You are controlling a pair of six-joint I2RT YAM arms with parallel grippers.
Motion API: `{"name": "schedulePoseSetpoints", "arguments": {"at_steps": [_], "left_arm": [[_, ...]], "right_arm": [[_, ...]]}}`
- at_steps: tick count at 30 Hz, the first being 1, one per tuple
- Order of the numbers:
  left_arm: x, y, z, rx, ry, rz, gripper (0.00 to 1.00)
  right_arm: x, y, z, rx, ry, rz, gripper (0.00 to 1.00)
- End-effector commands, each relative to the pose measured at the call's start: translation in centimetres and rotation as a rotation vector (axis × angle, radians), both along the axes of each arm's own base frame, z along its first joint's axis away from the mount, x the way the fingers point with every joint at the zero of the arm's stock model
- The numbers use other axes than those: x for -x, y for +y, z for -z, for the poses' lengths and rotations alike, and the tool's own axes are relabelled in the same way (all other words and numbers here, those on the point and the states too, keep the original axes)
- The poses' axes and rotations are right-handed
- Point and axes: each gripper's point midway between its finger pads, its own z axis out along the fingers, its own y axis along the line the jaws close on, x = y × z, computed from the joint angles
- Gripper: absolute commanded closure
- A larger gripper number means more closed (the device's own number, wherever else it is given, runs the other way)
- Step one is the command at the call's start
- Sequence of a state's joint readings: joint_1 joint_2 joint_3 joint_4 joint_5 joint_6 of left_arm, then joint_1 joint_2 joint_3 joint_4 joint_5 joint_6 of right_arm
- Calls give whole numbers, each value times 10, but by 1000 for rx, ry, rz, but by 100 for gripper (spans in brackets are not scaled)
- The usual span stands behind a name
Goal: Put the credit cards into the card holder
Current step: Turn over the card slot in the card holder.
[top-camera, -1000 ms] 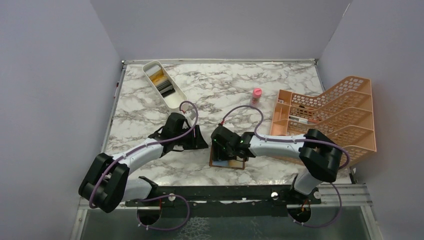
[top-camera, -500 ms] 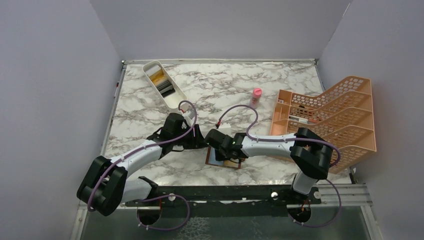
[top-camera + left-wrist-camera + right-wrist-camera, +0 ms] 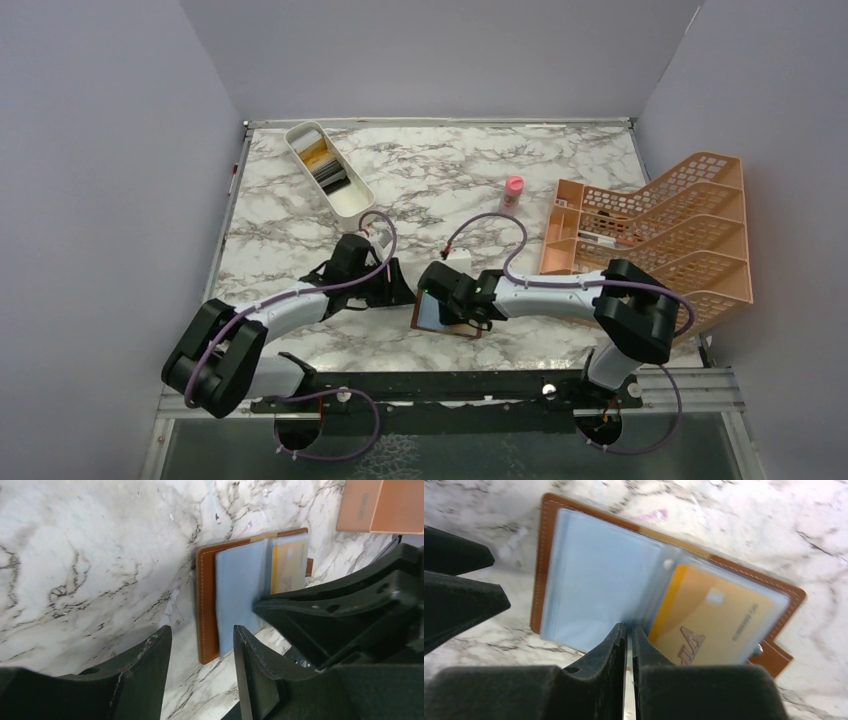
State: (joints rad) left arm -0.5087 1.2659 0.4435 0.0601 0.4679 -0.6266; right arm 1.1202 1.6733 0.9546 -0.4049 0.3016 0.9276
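Observation:
The brown card holder (image 3: 445, 318) lies open on the marble, its blue-grey sleeves (image 3: 594, 585) facing up. One yellow-gold credit card (image 3: 716, 620) sits inside the right-hand sleeve. My right gripper (image 3: 628, 627) is pinched together at the fold, on the edge of a sleeve. Just off the holder's left edge (image 3: 206, 605), my left gripper (image 3: 202, 630) hovers low and open with nothing between its fingers. Its dark fingers (image 3: 459, 605) show at the left of the right wrist view. More credit cards (image 3: 322, 165), yellow and dark, lie in the white tray.
The white oblong tray (image 3: 352, 205) stands at the back left. An orange lattice rack (image 3: 650, 235) fills the right side, with a small pink bottle (image 3: 514, 192) to its left. Both arms crowd the near middle of the table.
My right gripper has closed from partly open to nearly shut over the card holder's sleeves and shifted slightly left. The left gripper has crept closer to the holder, still open.

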Motion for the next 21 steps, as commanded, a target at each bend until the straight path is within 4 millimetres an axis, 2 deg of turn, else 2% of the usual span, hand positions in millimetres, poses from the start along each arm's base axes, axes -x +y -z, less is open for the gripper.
{"name": "schedulePoseSetpoints", "arguments": {"at_steps": [1,7,12,16,21], "left_arm": [[6,-13,3,49,11,59,47],[11,-26,13,102,49,75,43],[12,-37,15,101,55,80,41],[18,-44,17,127,76,68,41],[27,-58,13,196,88,65,41]], "right_arm": [[1,-26,-2,47,-43,25,86],[-3,-39,1,44,-48,34,86],[2,-49,15,39,-29,48,87],[8,-50,22,7,-11,49,87],[5,-51,20,-17,-15,51,87]]}}
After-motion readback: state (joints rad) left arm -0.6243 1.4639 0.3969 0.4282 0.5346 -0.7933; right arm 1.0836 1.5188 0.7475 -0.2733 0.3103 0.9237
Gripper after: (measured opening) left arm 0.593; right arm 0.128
